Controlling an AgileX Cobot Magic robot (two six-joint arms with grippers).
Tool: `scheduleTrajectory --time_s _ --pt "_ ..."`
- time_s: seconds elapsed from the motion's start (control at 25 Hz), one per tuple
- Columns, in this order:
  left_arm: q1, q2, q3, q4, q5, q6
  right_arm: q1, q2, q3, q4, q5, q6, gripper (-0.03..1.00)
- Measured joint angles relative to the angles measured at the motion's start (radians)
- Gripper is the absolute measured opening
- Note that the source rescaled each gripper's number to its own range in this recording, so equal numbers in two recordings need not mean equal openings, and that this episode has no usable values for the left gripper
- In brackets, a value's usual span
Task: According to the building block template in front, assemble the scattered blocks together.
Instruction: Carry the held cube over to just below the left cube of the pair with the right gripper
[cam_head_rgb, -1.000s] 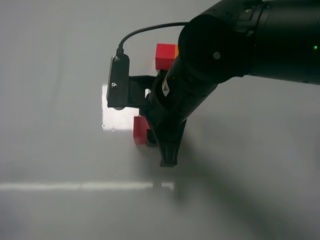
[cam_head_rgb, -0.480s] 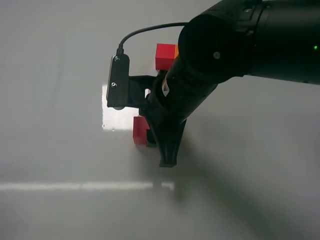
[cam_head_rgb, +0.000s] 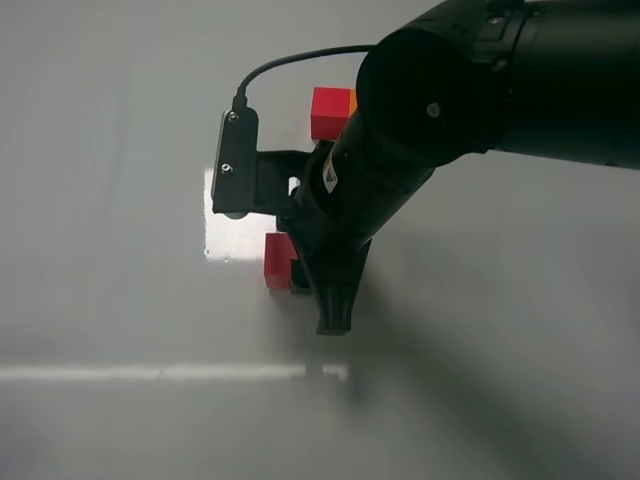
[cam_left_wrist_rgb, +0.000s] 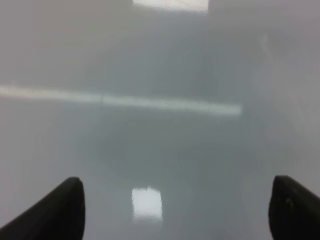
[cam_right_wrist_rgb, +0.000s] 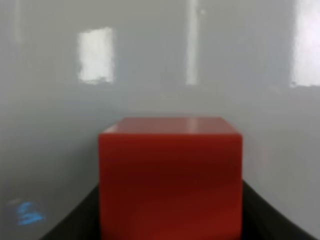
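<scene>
Right gripper (cam_head_rgb: 305, 280) is reaching down over the grey table (cam_head_rgb: 110, 150), its two dark fingers clamped on either side of the red cube (cam_head_rgb: 277, 261), which fills the right wrist view (cam_right_wrist_rgb: 170, 175) and sits at or just above the surface, can't tell if it's lifted. Building block template (cam_head_rgb: 331, 112) lies further back on the table, red half plain, orange half mostly hidden behind the arm; the loose orange cube isn't visible in any view. Left gripper (cam_left_wrist_rgb: 175, 210) hangs over bare table with its fingertips (cam_left_wrist_rgb: 57, 207) spread wide, holding nothing.
</scene>
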Motion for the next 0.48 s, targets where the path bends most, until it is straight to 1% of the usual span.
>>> scheduleTrajectory --time_s 0.04,0.16,0.24,0.36,0.48 --pt "0.000 0.000 0.000 0.000 0.000 0.000 0.000 0.000 0.000 0.001 -0.007 0.000 0.09" --pt "0.000 0.000 0.000 0.000 0.000 0.000 0.000 0.000 0.000 0.002 -0.023 0.000 0.25" --pt "0.000 0.000 0.000 0.000 0.000 0.000 0.000 0.000 0.000 0.005 -0.029 0.000 0.32" --pt "0.000 0.000 0.000 0.000 0.000 0.000 0.000 0.000 0.000 0.007 -0.035 0.000 0.41" --pt "0.000 0.000 0.000 0.000 0.000 0.000 0.001 0.000 0.000 0.006 -0.035 0.000 0.44"
